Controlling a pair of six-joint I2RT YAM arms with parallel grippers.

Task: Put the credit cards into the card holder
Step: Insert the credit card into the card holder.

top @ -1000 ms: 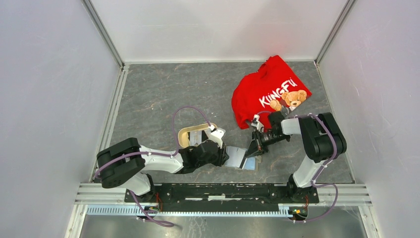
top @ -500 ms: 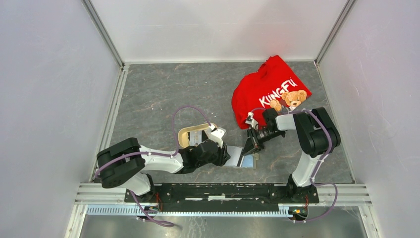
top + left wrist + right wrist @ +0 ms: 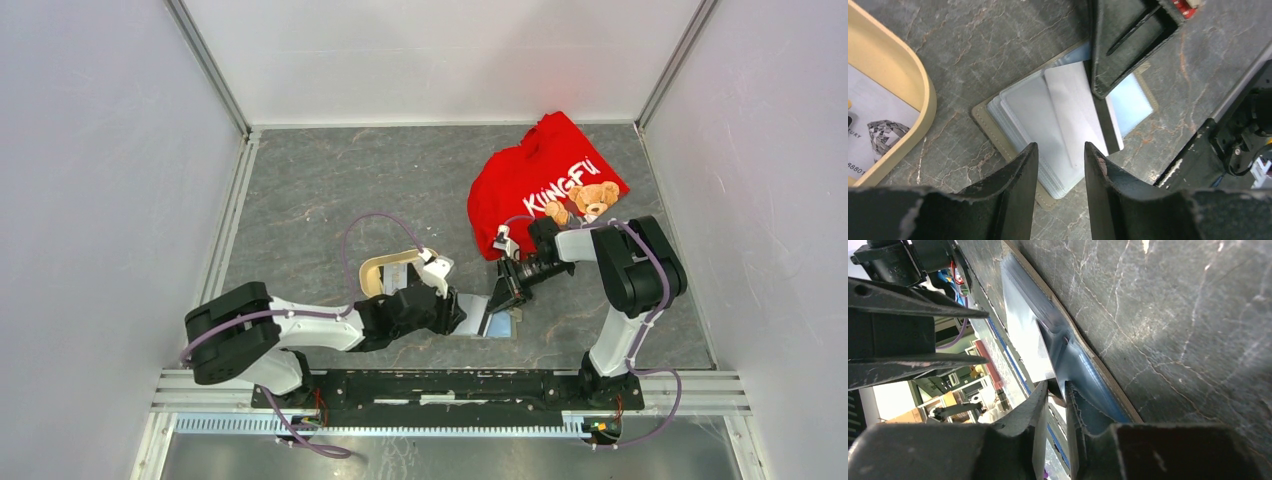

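Top external view: since a second ago the right gripper (image 3: 500, 297) has edged left over the small grey folding card holder (image 3: 497, 326), which lies open near the table's middle. Its jaws are nearly closed, starting to open over a pale thin plastic card (image 3: 1075, 112) that rests on the shiny pockets. The left gripper (image 3: 1060, 150) hovers over the holder, jaws part-open and empty. The beige oval plastic tray (image 3: 923, 95), left of the holder, contains a printed white card (image 3: 873, 117).

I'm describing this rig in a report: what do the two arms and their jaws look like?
Both the left arm and the right arm have white links, bulky black joint housings and a thin lilac cable looping alongside. The wrists are black. The jaws are matt black, flat and tapered, with scuffed pale edges. No markings are legible.
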